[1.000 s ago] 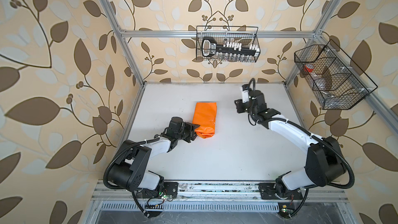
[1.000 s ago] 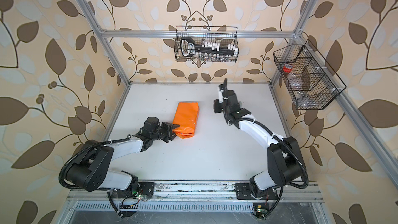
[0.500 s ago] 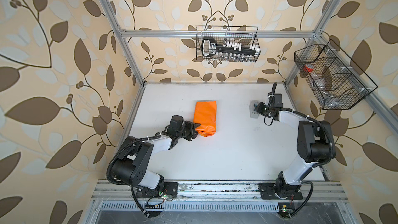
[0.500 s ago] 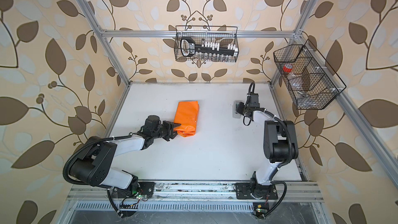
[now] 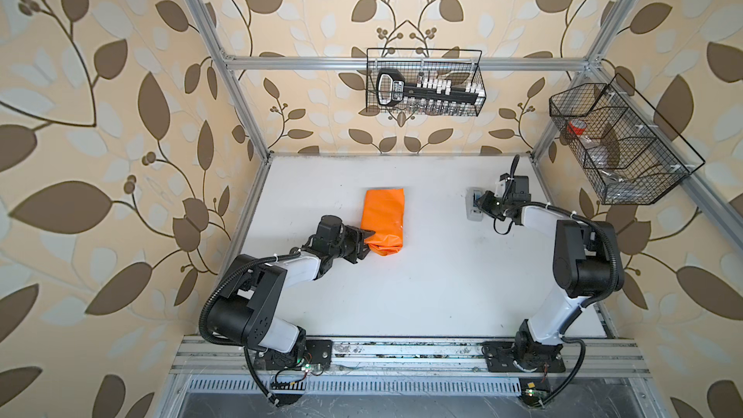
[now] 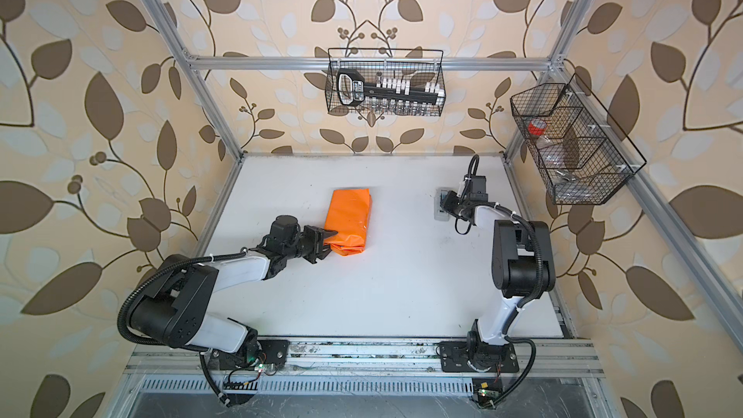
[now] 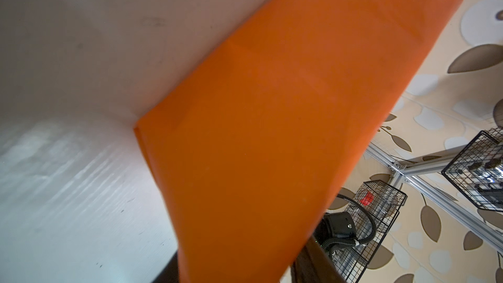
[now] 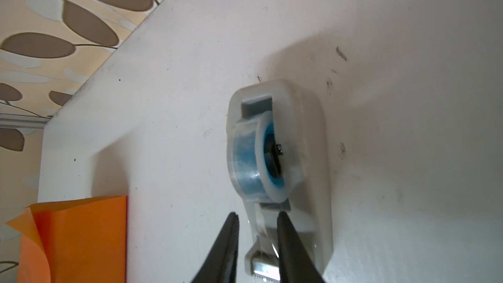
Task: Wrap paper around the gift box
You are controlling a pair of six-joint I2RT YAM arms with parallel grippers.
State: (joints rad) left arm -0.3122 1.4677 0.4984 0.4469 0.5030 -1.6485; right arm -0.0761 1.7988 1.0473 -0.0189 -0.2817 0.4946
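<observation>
Meanwhile, right hand [image 8: 257, 214] straddles tape dispenser [image 8: 310, 132] strip (jaws apart).

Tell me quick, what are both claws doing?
Left claw: around the bright orange wrapping paper; grip cannot be told.
Right claw: open, at the grey-white plastic tape dispenser.

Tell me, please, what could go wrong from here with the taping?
The right hand straddles the thin tape strip at the cutter of the tape dispenser: closing could miss it, or pulling could drag the dispenser. Only the left hand is at the paper, whose flap curls loose; it might unfold.
</observation>
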